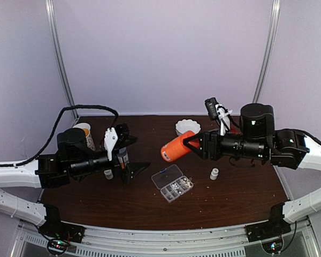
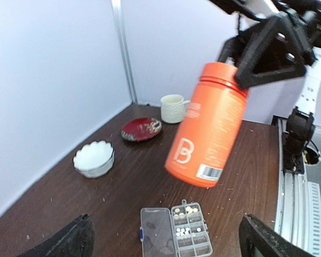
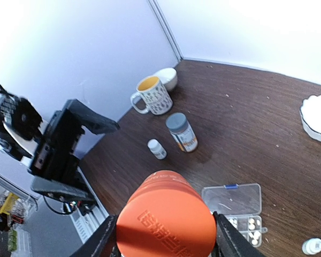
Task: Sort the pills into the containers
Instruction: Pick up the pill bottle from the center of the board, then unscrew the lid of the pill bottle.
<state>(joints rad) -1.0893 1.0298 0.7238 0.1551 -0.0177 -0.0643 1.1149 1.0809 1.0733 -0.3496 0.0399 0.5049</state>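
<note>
The clear organizer box [image 1: 172, 183] lies on the bench [image 1: 241, 198] near the middle, between the two arms, with its hinged lid [image 1: 166, 175] laid open flat beside the grid of small square compartments. The pills [image 2: 186, 231], small and whitish, sit in several of those compartments; in the left wrist view they gather in the rows at the far end of the grid. A white scalloped bowl [image 1: 187, 127] stands toward the back of the bench, well apart from the box, and a patterned mug [image 3: 152, 95] whose inside shows yellow stands at the far left corner. A bottle with a grey cap [image 3: 181, 131] stands upright close to the left arm, with a small white bottle [image 3: 157, 149] just beside it; another small white bottle [image 1: 214, 173] stands to the right of the box. The right fingers [image 2: 267, 53] are clamped on the orange bottle [image 1: 174, 149] near its upper end, holding it tilted in the air, clear of the bench, between the bowl and the box. The left fingers [image 2: 69, 241] are spread wide apart, holding and touching nothing, and point toward the box and the raised orange bottle.
</note>
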